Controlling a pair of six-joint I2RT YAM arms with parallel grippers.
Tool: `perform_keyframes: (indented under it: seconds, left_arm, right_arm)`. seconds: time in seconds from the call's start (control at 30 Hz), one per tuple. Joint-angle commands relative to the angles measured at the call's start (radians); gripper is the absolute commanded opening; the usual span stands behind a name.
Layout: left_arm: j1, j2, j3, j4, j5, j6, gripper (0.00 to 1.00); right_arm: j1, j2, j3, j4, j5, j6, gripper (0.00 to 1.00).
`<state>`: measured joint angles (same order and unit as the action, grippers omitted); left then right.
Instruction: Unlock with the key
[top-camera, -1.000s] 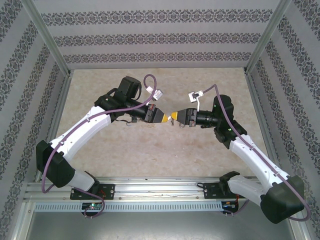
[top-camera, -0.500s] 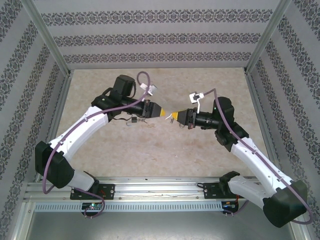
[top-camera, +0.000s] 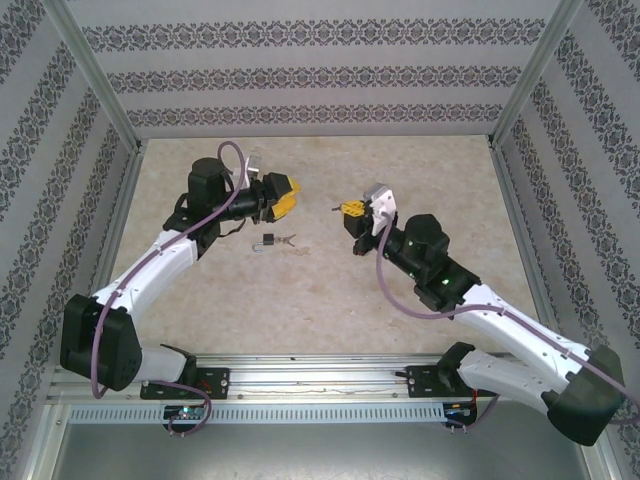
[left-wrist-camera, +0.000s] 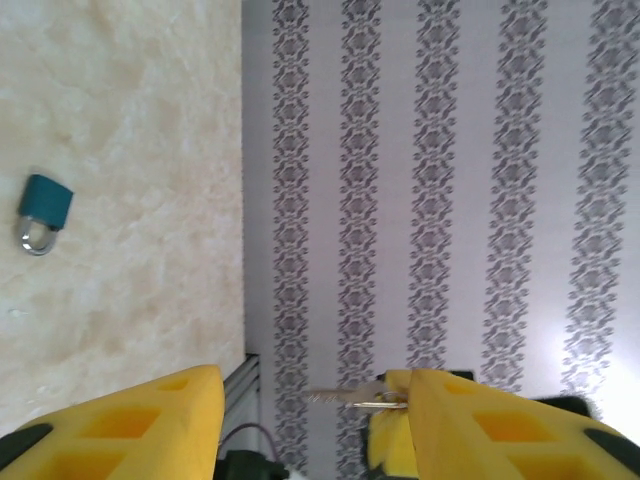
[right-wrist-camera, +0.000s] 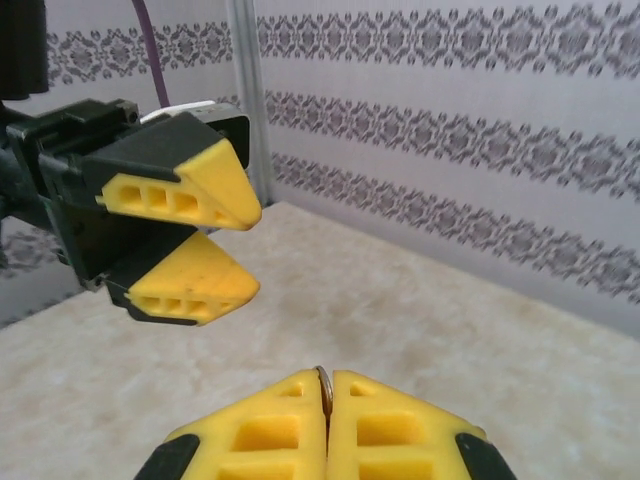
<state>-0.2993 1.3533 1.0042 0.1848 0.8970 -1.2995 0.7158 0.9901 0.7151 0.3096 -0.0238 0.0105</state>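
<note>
1. The padlock (top-camera: 267, 241) lies free on the table (top-camera: 330, 290). We judge the key (left-wrist-camera: 345, 397) is held aloft for lining up.
2. Our right gripper (top-camera: 347, 208), right of the padlock, has its jaws pressed together, pinching the key.
3. Our left gripper (top-camera: 290, 197), just beyond the padlock, has its jaws spread and holds nothing.

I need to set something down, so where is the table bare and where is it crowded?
Bare table runs between the padlock and the base rail, and along the back wall. Mid-table is crowded, where the open left gripper and the right gripper, shut on the key, face each other beyond the padlock.
</note>
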Motion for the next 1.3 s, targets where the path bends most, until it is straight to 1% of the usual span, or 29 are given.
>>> perform_keyframes:
  seconds: [0.0, 0.1, 0.23, 0.43, 0.6, 0.73, 0.93, 1.07, 1.27]
  left_arm:
    - [-0.035, 0.006, -0.025, 0.169, -0.024, -0.171, 0.54]
    - [-0.073, 0.039, -0.02, 0.228, -0.018, -0.23, 0.54]
    - [-0.098, 0.069, -0.007, 0.271, -0.008, -0.273, 0.54]
    - [-0.125, 0.093, 0.037, 0.256, 0.003, -0.268, 0.44]
    - [-0.136, 0.118, 0.043, 0.322, 0.009, -0.315, 0.46]
    - [-0.153, 0.133, 0.06, 0.328, 0.016, -0.318, 0.45]
    - [-0.161, 0.147, 0.075, 0.351, 0.03, -0.338, 0.31]
    - [-0.161, 0.149, 0.078, 0.34, 0.038, -0.333, 0.15]
    - [-0.159, 0.159, 0.071, 0.332, 0.042, -0.329, 0.05]
  right_arm:
    - [0.039, 0.044, -0.026, 0.223, 0.146, -0.191, 0.0]
    - [0.07, 0.084, -0.015, 0.276, 0.168, -0.267, 0.0]
    - [0.073, 0.113, -0.004, 0.306, 0.159, -0.282, 0.0]
    - [0.076, 0.12, -0.006, 0.316, 0.13, -0.316, 0.0]
    - [0.079, 0.122, -0.007, 0.304, 0.13, -0.354, 0.0]
    - [0.086, 0.131, -0.005, 0.297, 0.137, -0.388, 0.0]
    - [0.106, 0.148, -0.004, 0.29, 0.184, -0.455, 0.0]
    - [0.112, 0.146, -0.012, 0.29, 0.203, -0.488, 0.0]
    - [0.12, 0.127, -0.034, 0.276, 0.188, -0.527, 0.0]
